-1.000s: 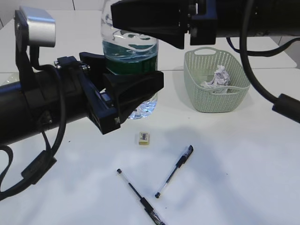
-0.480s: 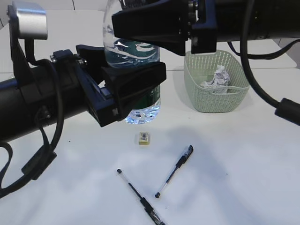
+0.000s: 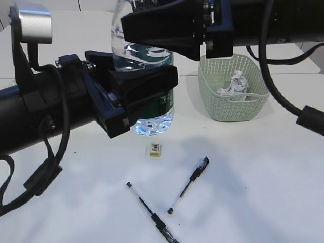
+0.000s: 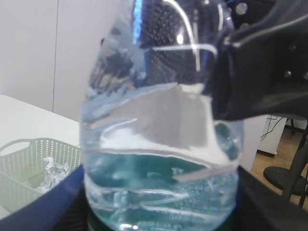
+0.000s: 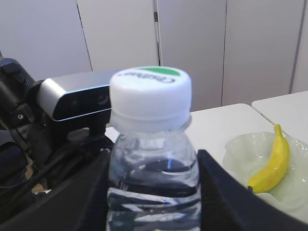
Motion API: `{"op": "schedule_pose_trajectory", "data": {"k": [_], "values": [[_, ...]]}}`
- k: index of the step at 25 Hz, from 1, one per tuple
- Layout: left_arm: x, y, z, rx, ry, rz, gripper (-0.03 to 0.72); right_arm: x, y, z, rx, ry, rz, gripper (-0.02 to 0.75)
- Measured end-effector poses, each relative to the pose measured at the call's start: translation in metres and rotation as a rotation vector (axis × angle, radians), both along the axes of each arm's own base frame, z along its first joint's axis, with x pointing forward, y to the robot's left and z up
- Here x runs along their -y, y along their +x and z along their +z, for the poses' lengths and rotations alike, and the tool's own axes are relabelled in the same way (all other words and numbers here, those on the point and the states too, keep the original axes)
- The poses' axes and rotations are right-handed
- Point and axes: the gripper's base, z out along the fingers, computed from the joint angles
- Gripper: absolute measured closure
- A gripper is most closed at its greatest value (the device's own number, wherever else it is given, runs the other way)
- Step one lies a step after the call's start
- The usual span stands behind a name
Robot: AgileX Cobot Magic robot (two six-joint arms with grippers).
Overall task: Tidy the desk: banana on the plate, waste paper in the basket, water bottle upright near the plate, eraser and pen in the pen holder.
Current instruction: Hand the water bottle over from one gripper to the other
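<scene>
Bottle [image 3: 144,76]: clear, with green label and white cap [image 5: 150,91] edged green. Basket [image 3: 233,109]: pale green, perforated weave, holding white crumpled paper [image 3: 234,83]. Eraser [image 3: 156,149]: yellowish. Pens [image 3: 188,185]: black and clear. Banana [image 5: 274,161]: yellow. Plate [image 5: 240,151]: pale translucent green. Table [image 3: 263,182]: white.

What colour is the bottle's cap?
White, with a green patch on top; the cap shows best in the right wrist view.

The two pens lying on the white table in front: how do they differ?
The black-capped pen with the dark grip slants up to the right, cap end farthest from the camera. The slim clear-barrelled pen slants the opposite way, down to the right, and runs to the bottom edge of the exterior view. The capped pen lies nearer the small yellow eraser and the pale green basket. Both lie flat on the table, apart, untouched by either gripper.
</scene>
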Motion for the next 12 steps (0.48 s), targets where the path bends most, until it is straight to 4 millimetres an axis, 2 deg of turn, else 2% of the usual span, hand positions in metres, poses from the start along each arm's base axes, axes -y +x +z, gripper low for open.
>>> {"op": "schedule_pose_trajectory", "data": {"k": [3, 8, 12], "values": [[0.0001, -0.0001, 0.0, 0.0, 0.0, 0.0, 0.247, 0.0, 0.0, -0.0005, 0.002, -0.006, 0.0, 0.388], [0.0001, -0.0001, 0.0, 0.012, 0.008, 0.001, 0.254, 0.0001, 0.0002, -0.0002, 0.004, -0.008, -0.001, 0.386], [0.0, 0.0, 0.0, 0.035, 0.022, 0.006, 0.263, 0.0002, 0.0009, -0.0006, 0.005, -0.012, -0.009, 0.315]]}}
